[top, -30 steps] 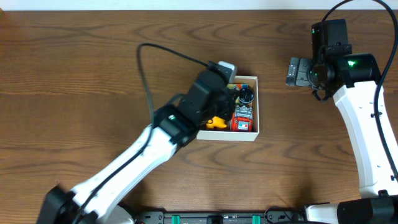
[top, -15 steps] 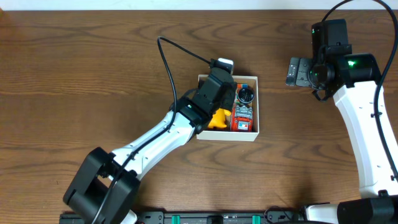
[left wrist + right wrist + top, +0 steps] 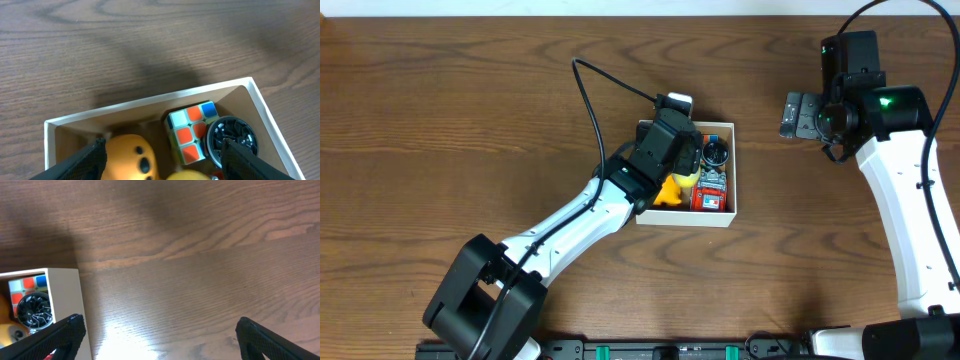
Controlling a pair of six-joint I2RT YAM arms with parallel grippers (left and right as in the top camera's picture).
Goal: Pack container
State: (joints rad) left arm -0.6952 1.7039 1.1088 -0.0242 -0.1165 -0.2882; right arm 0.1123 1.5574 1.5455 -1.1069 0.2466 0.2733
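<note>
Hovering above the mid-worktop container (image 3: 732, 178) with left end effector (image 3: 167, 159) spread wide, gripping nothing. Inside: one colour cube (image 3: 190, 131), one black ribbed disc (image 3: 232, 141), one orange figure (image 3: 127, 157), one red toy (image 3: 710, 192). Over worktop (image 3: 470, 100) well apart, right end effector (image 3: 162, 337) also spread, empty.

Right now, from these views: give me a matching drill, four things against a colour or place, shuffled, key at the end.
Things
1. puzzle cube
2. round toy
3. container outer wall
4. right gripper

Colour or place
A. white
B. over bare table, away from the container
C. black
D. orange, blue and pale squares

Pairs: 1-D, 2-C, 3-A, 4-B
</note>
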